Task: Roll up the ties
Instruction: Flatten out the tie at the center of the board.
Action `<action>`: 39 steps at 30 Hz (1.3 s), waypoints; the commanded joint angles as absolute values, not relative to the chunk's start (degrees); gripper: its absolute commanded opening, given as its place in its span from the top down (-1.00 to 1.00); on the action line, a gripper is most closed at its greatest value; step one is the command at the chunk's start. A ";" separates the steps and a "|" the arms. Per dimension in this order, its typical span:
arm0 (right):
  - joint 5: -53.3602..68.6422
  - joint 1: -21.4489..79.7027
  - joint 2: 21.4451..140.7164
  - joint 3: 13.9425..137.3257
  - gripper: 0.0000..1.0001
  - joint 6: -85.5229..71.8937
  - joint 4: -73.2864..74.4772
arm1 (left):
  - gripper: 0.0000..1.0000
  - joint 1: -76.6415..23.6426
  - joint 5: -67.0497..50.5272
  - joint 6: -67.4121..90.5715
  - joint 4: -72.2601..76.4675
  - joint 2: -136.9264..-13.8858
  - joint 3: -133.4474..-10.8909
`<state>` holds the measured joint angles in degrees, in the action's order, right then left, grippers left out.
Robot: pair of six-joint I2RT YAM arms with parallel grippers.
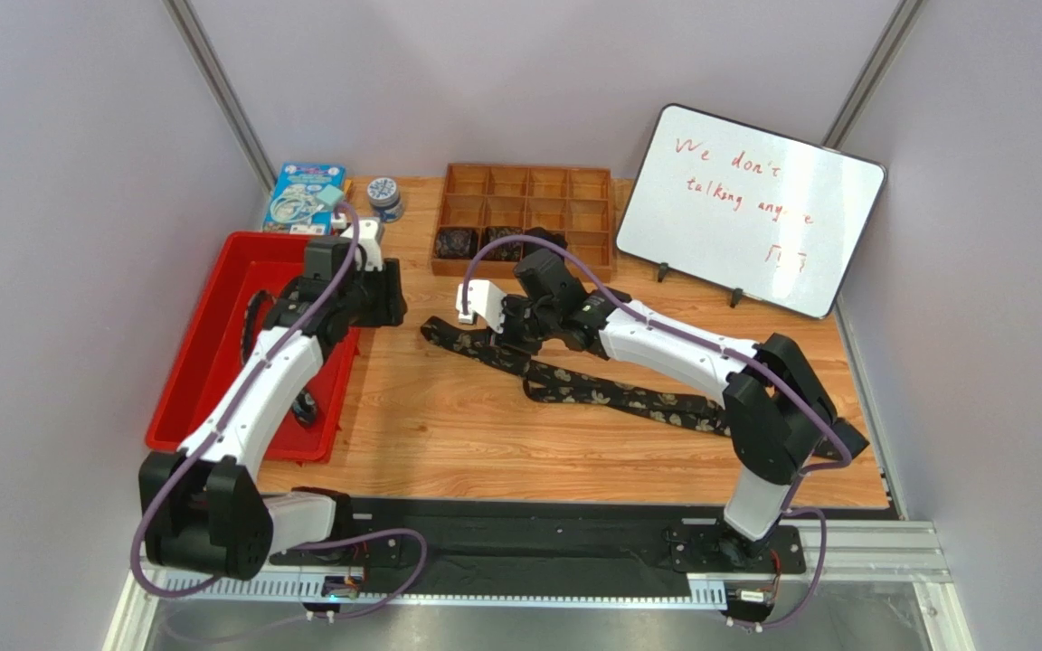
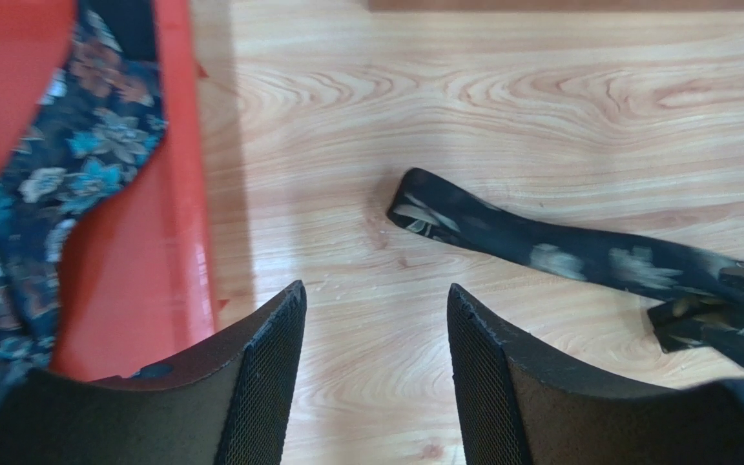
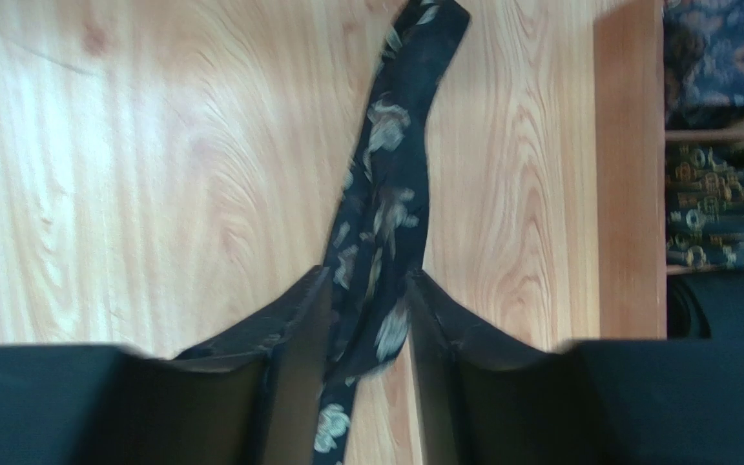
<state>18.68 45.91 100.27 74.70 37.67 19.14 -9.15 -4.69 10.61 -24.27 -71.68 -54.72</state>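
Overhead and wrist views of the two-arm bench. **Tie** (image 1: pixel 622 396): a long, narrow, dark strip with pale floral speckles lies unrolled and flat on the wooden tabletop (image 1: pixel 486 448), running diagonally from just right of the red tray (image 1: pixel 214 312) toward the right arm's elbow. Its narrow end (image 2: pixel 424 208) rests on bare wood ahead of the left gripper (image 2: pixel 376 300).

**Left gripper** (image 1: pixel 380 296): beside the tray's right rim (image 2: pixel 177 223), its fingers (image 2: pixel 269 378) stand well apart with only tabletop showing between them; it holds nothing and is clear of the tie (image 2: pixel 560 254).

**Right gripper** (image 1: pixel 497 326): over the tie near its left end. In the wrist view the gripper (image 3: pixel 368 281) is partly open, its fingers (image 3: pixel 293 349) set either side of the strip (image 3: pixel 386 203), which passes through the gap. The fabric is not pinched; whether the pads brush its edges cannot be told.

**Tray contents**: a second tie (image 2: pixel 85 155) with blue and brown flowers lies inside the tray.

**Wooden divider box** (image 1: pixel 527 190): at the far edge of the tabletop, with rolled ties (image 1: pixel 456 244) in its near-left compartments.

**Other items**: a whiteboard (image 1: pixel 744 204) with red handwriting at far right; a blue packet (image 1: pixel 304 197) and a small round container (image 1: pixel 384 198) behind the tray.
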 commanded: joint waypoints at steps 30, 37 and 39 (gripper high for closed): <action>27.60 -21.18 86.75 64.43 0.35 34.90 72.96 | -0.15 -44.29 -43.58 -23.24 -40.00 -111.77 -98.24; 18.99 -28.21 90.96 61.88 0.48 32.61 68.56 | -0.25 -51.41 -43.59 -15.73 -41.30 -125.23 -114.33; 17.32 -28.30 92.54 60.39 0.50 32.52 65.15 | -0.30 -52.55 -43.07 -15.47 -42.18 -128.47 -116.79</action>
<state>22.59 -26.79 89.89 62.83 34.81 71.00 -50.68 -41.06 -19.35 -39.42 -123.37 -111.28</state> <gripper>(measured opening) 0.259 0.636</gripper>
